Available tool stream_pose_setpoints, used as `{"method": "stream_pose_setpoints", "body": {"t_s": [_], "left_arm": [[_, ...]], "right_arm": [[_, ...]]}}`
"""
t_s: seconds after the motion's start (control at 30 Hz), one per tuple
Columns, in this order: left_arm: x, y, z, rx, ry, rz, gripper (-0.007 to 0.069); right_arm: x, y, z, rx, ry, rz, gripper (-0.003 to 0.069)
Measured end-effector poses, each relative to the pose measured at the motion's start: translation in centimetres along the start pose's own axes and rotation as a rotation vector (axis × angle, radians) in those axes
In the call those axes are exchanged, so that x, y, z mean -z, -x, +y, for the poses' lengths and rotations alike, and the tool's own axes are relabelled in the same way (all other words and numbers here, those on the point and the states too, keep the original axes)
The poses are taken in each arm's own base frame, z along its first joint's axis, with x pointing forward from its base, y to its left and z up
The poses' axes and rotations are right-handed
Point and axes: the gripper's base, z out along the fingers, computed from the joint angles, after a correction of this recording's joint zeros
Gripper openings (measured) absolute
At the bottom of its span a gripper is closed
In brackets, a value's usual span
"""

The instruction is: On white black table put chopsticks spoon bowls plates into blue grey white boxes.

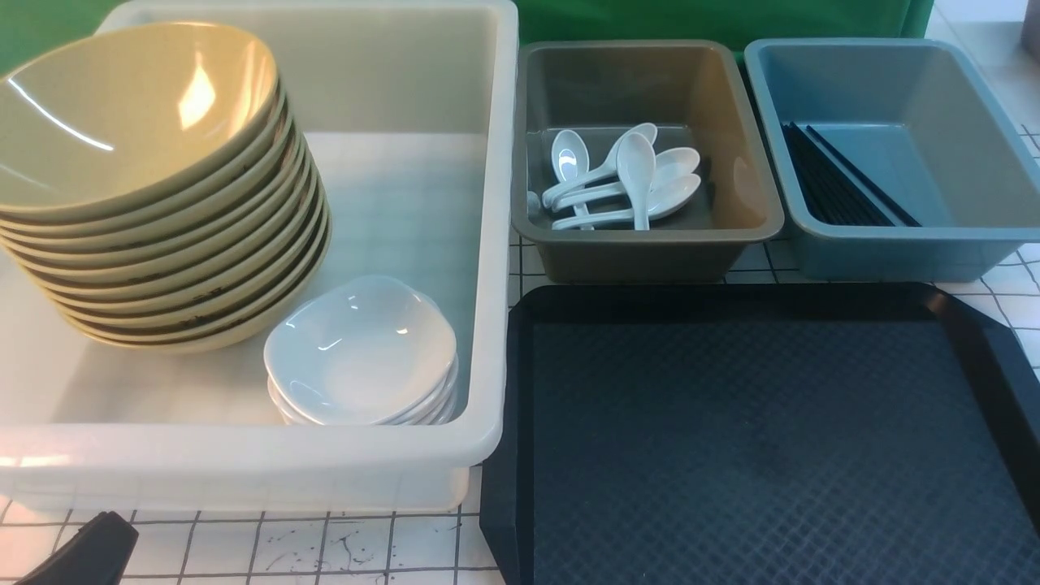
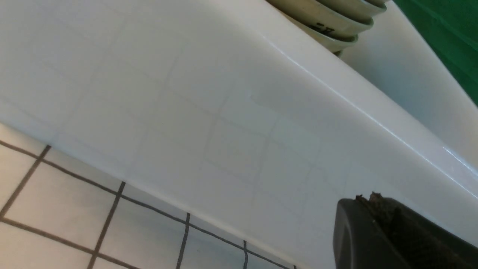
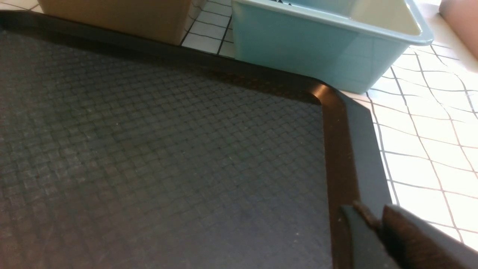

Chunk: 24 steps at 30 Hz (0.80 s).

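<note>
three boxes stood on the gridded counter (image 1: pixel 325 552): white box (image 1: pixel 496 244) on the left, grey-brown box (image 1: pixel 650 252) in the middle, blue box (image 1: pixel 894 252) on the right. stack of olive-yellow bowls (image 1: pixel 154 187) sat tilted in the white box, with a stack of small white plates (image 1: pixel 357 349) just beside it toward the near wall. several white spoons (image 1: pixel 626 179) lay in a loose pile in the grey-brown box. black chopsticks (image 1: pixel 837 183) lay along the left side of the blue box floor. black textured tray (image 1: pixel 756 439) lay bare in front of the two smaller boxes. left pincer (image 2: pixel 373 201) sat low beside the white box's outer wall, jaws together, holding nothing. right pincer (image 3: pixel 377 220) hung over the tray's near right edge; fingers looked nearly together with nothing between them, though cannot tell for sure whether fully closed
</note>
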Motion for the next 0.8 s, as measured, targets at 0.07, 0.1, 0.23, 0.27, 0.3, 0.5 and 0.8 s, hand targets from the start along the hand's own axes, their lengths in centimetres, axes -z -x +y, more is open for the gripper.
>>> {"method": "stream_pose_setpoints", "body": {"t_s": [0.07,0.1,0.23,0.27,0.3,0.5,0.8], "left_arm": [[0.0,0.0,0.0,0.0,0.0,0.0,-0.0001],[0.0,0.0,0.0,0.0,0.0,0.0,-0.0001],[0.0,0.0,0.0,0.0,0.0,0.0,-0.0001],[0.0,0.0,0.0,0.0,0.0,0.0,-0.0001],[0.0,0.0,0.0,0.0,0.0,0.0,-0.0001],[0.0,0.0,0.0,0.0,0.0,0.0,-0.0001],[0.0,0.0,0.0,0.0,0.0,0.0,-0.0001]], "right_arm": [[0.0,0.0,0.0,0.0,0.0,0.0,0.011],[0.0,0.0,0.0,0.0,0.0,0.0,0.011],[0.0,0.0,0.0,0.0,0.0,0.0,0.0113],[0.0,0.0,0.0,0.0,0.0,0.0,0.0115],[0.0,0.0,0.0,0.0,0.0,0.0,0.0117],[0.0,0.0,0.0,0.0,0.0,0.0,0.0126],[0.0,0.0,0.0,0.0,0.0,0.0,0.0136]]}}
